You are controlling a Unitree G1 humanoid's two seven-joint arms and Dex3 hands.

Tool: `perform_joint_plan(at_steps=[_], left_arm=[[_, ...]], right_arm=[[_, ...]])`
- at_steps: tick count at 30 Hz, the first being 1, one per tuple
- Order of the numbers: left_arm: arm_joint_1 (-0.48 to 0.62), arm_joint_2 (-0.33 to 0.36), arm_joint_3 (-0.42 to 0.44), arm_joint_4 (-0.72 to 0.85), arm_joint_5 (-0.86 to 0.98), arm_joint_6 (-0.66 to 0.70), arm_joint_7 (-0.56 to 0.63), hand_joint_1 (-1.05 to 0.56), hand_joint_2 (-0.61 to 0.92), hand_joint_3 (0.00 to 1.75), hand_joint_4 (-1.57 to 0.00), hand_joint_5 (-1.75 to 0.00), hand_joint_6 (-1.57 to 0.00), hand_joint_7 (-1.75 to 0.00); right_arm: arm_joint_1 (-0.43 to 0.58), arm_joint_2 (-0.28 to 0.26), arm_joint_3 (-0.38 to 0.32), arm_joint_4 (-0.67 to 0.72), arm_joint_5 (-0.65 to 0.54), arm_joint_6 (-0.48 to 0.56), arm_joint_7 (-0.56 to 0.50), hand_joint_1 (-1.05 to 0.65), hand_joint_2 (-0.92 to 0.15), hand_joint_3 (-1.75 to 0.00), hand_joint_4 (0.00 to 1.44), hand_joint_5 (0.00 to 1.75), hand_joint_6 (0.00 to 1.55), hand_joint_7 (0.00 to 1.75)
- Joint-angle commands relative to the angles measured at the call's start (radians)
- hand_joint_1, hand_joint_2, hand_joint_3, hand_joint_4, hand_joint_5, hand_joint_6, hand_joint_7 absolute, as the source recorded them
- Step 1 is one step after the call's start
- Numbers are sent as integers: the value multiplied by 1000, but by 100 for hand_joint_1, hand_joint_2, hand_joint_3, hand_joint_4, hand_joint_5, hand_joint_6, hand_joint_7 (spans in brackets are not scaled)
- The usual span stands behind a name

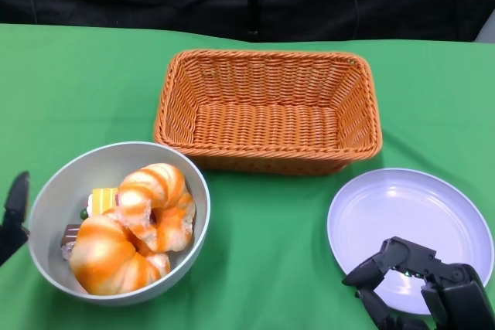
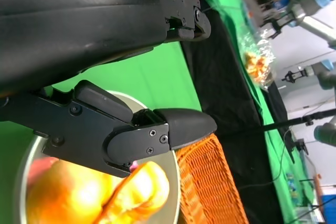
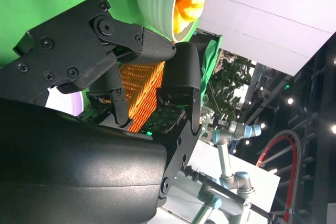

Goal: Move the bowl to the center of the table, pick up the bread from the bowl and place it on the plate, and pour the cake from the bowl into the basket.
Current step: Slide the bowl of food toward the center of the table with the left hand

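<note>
A grey bowl (image 1: 52,185) sits at the near left of the green table. It holds two orange-and-white bread rolls (image 1: 155,202) (image 1: 108,259), a small yellow cake slice (image 1: 102,199) and a brown piece (image 1: 70,235). My left hand (image 1: 14,216) shows at the left edge, just beside the bowl, holding nothing. In the left wrist view its fingers (image 2: 131,135) reach over the bowl's rim (image 2: 175,192) above the bread (image 2: 142,187). My right hand (image 1: 421,284) hovers over the near edge of the pale plate (image 1: 402,210), fingers closed and empty.
An empty orange wicker basket (image 1: 267,56) stands at the back centre, beyond the bowl and plate. A black backdrop runs along the table's far edge. The right wrist view shows the basket (image 3: 139,90) and the bowl (image 3: 155,3) past the fingers (image 3: 105,40).
</note>
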Motion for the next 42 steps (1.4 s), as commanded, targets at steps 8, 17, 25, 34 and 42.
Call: perform_joint_plan(at_steps=[8,17,25,34,42], left_arm=[[-103,55,68,89,-207,267,-54,-72,92,91,0,0,0,0],[-164,144,67,246,-319,355,-184,-74,92,90,0,0,0,0],[-185,157,64,255,-424,474,-249,-75,92,84,0,0,0,0],[-243,165,78,333,-516,646,-234,-76,92,83,0,0,0,0],[-249,181,19,331,-506,696,-270,-78,92,83,0,0,0,0]], right_arm=[[12,-10,-4,-18,12,6,2,-27,-61,-84,69,147,80,106],[21,-8,-1,-32,19,15,5,-27,-60,-84,69,147,80,106],[25,-9,-1,-39,19,21,6,-27,-61,-83,70,145,80,106],[27,-9,-4,-43,16,17,8,-26,-60,-84,70,145,79,105],[33,-7,-4,-54,16,26,6,-26,-60,-85,69,145,79,106]])
